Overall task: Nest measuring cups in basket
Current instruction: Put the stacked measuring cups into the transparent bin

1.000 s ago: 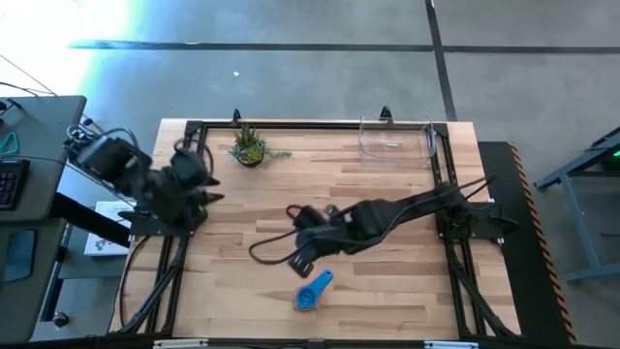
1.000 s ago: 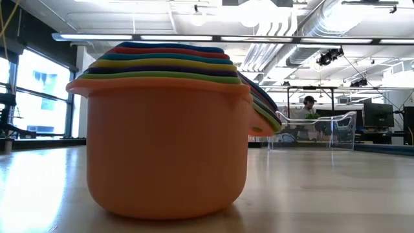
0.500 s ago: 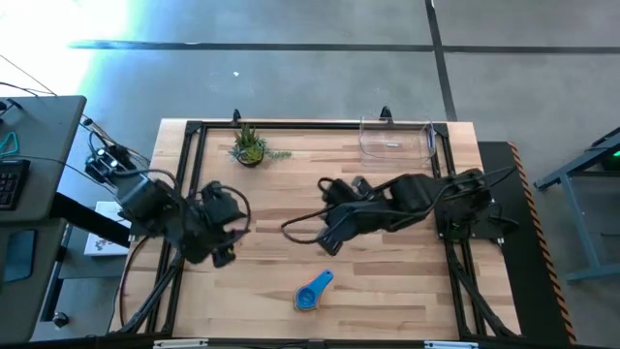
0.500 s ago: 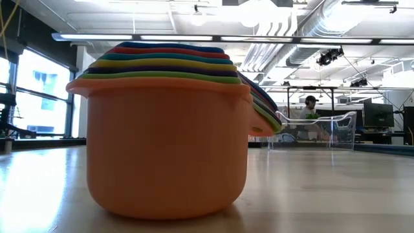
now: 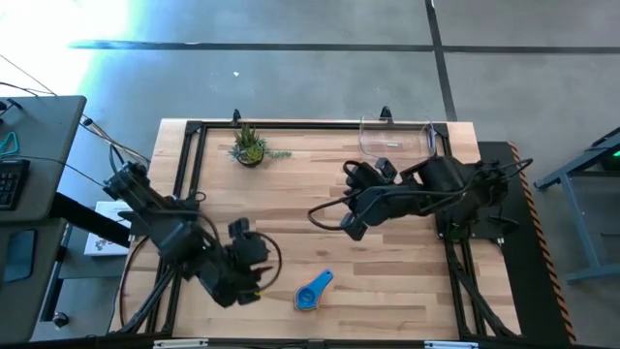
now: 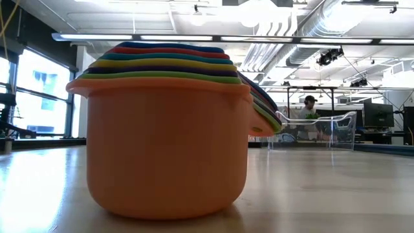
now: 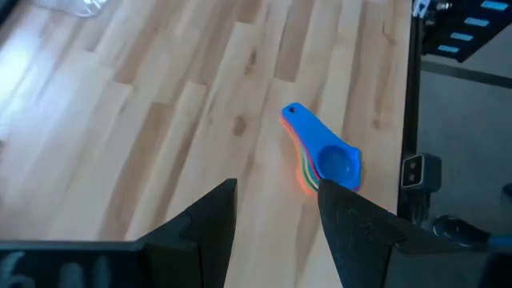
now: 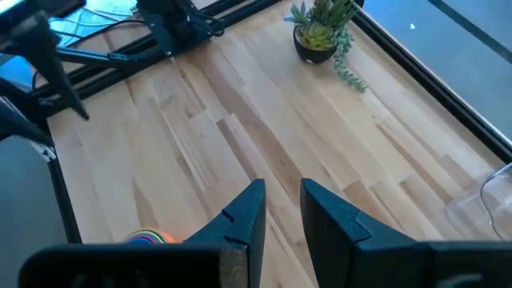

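The nested stack of small round plastic measuring cups [image 5: 313, 290], blue on top with orange and other colours beneath, is seen lying on the pale wooden tabletop [image 5: 310, 184] near its front edge, a little right of centre; in the low view the same stack [image 6: 168, 126] fills the foreground, the large orange cup outermost. The clear rectangular plastic basket [image 5: 395, 138] stands at the far right corner, well apart from the cups, and nothing is seen inside it. The left gripper [image 5: 254, 276] is held well above the tabletop at the near left, just left of the cups; its fingers are parted moderately and hold nothing, the cups [image 7: 324, 158] lying just beyond them. The right gripper [image 5: 353, 225] hangs over the right middle of the tabletop, its fingers narrowly apart and empty. A small potted green plant [image 5: 250, 146] stands at the far left.
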You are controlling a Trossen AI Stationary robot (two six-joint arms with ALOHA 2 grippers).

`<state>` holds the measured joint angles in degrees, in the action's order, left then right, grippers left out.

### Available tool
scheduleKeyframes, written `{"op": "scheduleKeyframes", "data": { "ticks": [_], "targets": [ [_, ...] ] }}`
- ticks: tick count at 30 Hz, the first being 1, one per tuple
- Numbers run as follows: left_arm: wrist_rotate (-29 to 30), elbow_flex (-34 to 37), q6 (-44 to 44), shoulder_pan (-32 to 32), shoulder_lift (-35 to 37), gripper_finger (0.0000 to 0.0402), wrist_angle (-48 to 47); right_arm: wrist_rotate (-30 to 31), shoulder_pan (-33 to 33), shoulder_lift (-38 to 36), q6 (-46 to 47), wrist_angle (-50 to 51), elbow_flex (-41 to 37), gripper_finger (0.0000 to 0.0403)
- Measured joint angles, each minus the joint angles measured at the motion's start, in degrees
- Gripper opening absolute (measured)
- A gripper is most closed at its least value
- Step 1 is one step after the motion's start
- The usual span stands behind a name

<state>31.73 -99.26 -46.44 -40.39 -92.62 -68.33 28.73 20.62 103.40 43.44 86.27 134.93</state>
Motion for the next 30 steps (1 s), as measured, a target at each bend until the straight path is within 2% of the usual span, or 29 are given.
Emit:
{"op": "scheduleKeyframes", "data": {
  "ticks": [6,17,30],
  "targets": [
    [-0.20,-0.01,-0.74,-2.20,-4.76,0.0168,3.87,0.03,0.00,-0.03,1.18,-0.14,0.00,0.0073],
    [-1.39,-0.02,8.90,-3.22,-13.08,0.0168,11.68,2.75,0.00,-0.01,12.53,-0.14,0.00,0.0073],
    [-9.30,-0.07,21.57,-3.51,-21.06,0.0168,23.92,2.73,0.00,0.10,18.25,0.05,0.00,0.0073]
  ]
}}
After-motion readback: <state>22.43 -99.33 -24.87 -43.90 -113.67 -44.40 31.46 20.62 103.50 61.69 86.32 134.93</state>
